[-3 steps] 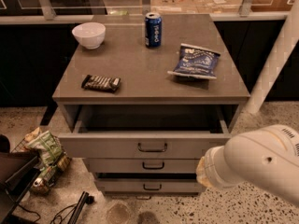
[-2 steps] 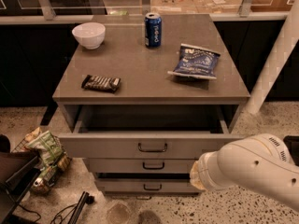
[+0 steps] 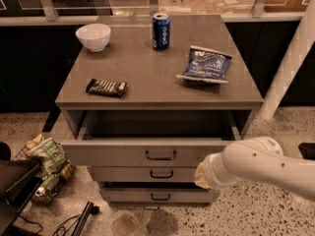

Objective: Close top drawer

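- The gripper, the beige-tipped end of a thick white robot arm, sits low at the right of the cabinet front. It covers the right end of the drawer fronts.
- The gripper is clenched, but whether it is grasping anything cannot be told; its tip is hidden against the arm's end.
- The top drawer, a wide grey box drawer with a tall flat front, is pulled out from the cabinet just left of the gripper. Its dark inside is open to view above and behind the gripper.
- Whether the gripper touches the top drawer's front cannot be told.
- The small dark metal bar handle at the drawer's centre lies to the left of the gripper and slightly higher, apart from it.
- A shorter grey middle drawer runs level with the gripper on its left; a grey bottom drawer lies below and left of it.
- On the flat grey cabinet top, well above the gripper, are four things:
  - a blue crinkled chip bag almost straight above;
  - a blue soda can upright, farther back;
  - a dark wrapped snack bar up and to the left;
  - a white round bowl at the far left corner.
- A wire basket of snack packets stands on the speckled floor, far left of the gripper.
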Robot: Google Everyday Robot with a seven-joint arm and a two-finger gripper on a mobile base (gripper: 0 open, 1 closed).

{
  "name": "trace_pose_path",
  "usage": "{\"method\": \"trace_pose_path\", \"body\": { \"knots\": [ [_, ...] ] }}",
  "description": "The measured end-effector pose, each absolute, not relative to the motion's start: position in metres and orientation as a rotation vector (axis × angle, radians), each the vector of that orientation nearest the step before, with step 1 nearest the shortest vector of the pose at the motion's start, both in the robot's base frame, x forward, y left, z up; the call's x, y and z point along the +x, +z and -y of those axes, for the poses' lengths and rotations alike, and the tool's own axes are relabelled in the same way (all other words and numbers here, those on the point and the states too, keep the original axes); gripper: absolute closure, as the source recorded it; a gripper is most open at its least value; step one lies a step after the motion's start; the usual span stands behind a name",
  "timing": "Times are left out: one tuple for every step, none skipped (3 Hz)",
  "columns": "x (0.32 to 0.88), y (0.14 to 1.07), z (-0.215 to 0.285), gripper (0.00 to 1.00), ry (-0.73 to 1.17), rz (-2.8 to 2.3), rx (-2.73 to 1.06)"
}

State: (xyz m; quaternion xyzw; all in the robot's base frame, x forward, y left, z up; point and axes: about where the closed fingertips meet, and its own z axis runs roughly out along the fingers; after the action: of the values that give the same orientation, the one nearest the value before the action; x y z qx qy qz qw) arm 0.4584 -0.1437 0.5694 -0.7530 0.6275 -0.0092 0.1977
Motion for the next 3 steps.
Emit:
{"method": "trace_pose_path", "body": {
  "knots": [
    [0.501,0.556,0.148,1.00,-0.070,-1.711,-2.186],
    [0.500,0.556,0.148,1.00,-0.070,-1.711,-2.186],
    [0.532,0.560,0.151,1.00,-0.126,-1.684,-2.229]
  ]
}}
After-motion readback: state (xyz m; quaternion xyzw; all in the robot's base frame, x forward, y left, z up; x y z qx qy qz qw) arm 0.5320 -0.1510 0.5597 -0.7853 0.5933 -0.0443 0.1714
